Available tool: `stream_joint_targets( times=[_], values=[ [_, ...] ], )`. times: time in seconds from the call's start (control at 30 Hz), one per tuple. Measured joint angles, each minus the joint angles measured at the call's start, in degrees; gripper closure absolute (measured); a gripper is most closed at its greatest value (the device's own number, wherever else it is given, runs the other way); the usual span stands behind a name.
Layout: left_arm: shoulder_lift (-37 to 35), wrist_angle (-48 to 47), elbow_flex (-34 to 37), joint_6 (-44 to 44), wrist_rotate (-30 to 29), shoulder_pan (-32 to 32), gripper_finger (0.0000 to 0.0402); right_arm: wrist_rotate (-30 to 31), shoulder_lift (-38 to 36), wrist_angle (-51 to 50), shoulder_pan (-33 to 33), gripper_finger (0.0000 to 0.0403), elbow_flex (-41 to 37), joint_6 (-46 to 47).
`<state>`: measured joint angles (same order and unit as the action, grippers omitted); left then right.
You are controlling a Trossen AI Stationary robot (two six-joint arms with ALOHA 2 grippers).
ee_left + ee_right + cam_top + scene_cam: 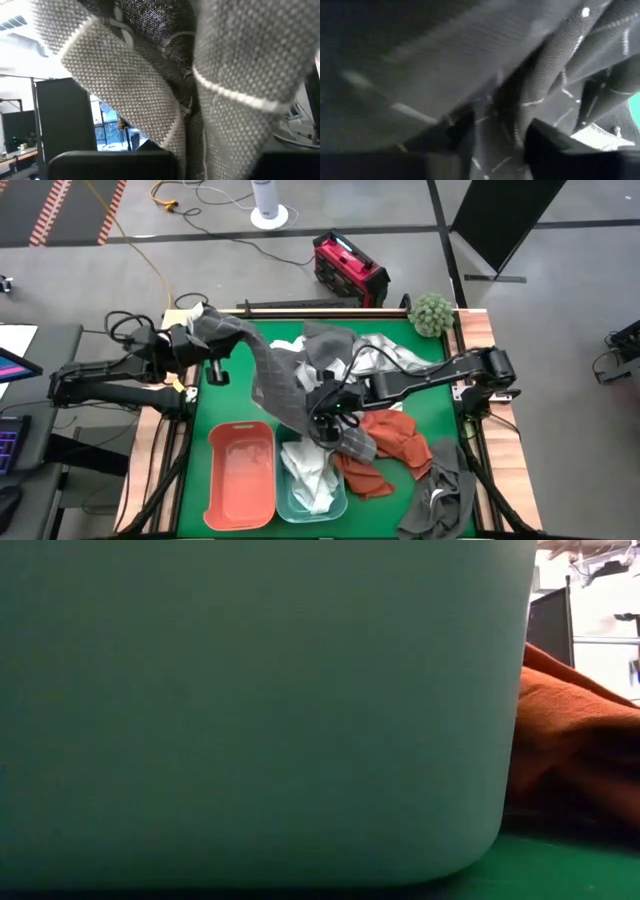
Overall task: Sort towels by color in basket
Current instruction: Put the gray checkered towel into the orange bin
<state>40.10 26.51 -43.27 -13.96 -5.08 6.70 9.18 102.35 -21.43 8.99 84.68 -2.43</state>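
Observation:
A long grey plaid towel point(268, 375) stretches slanting from the table's far left corner down toward the baskets. My left gripper point(203, 332) is shut on its upper end, and the cloth fills the left wrist view point(150, 85). My right gripper point(330, 416) is closing on the same towel lower down, above the pile. White towels point(310, 480) lie in the teal basket point(343, 502). Rust-orange towels point(385, 450) lie on the mat and show in the low view point(575, 730). A dark grey towel point(445, 490) hangs over the near right edge. My left gripper holds the plaid towel by its far-left end point(192, 145), bunched in several folds between the two fingers. That end is lifted clear of the table, and the cloth runs fairly taut toward the right gripper. My right gripper is closing on a gathered fold near the towel's lower end point(510, 115) between its fingers point(552, 142), coming from the table's right and slanting down. The part below that gripper drapes onto the pile beside the teal basket.
An orange-pink basket point(240, 510) stands left of the teal one, whose wall point(250, 710) fills the low view. Light grey and white towels point(375, 355) are heaped at the far middle. A green fuzzy ball point(432, 312) sits at the far right corner.

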Motion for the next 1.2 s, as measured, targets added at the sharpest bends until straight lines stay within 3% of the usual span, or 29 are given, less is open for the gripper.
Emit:
stream_joint_targets(
  times=[0.1,0.13,0.37,0.7,0.97,1.2],
  values=[
    [0.02,0.24,0.00,-0.59,-0.62,0.02,0.0401,-4.05,-1.27,0.87,-0.04,0.0367,-0.02,-2.15],
    [0.00,0.32,0.00,-1.06,-1.08,0.02,0.0401,-5.81,-1.94,1.67,-0.04,0.0381,-0.02,-2.82],
    [0.44,-1.33,0.00,-1.62,-5.78,0.16,0.0395,-13.89,-7.30,7.09,0.02,0.0377,-0.02,-5.31],
    [5.54,-14.43,0.04,3.46,-6.47,2.66,0.0388,-22.79,-15.42,20.02,-1.54,0.0378,-0.02,-10.85],
    [8.77,-18.21,0.06,7.68,-5.16,1.58,0.0377,-23.22,-18.01,25.35,-5.78,0.0380,-0.02,-11.04],
    [4.90,-17.84,0.05,4.98,-4.59,-1.81,0.0312,-22.65,-20.18,25.54,-10.30,0.0378,-0.02,-10.56]
  ],
)
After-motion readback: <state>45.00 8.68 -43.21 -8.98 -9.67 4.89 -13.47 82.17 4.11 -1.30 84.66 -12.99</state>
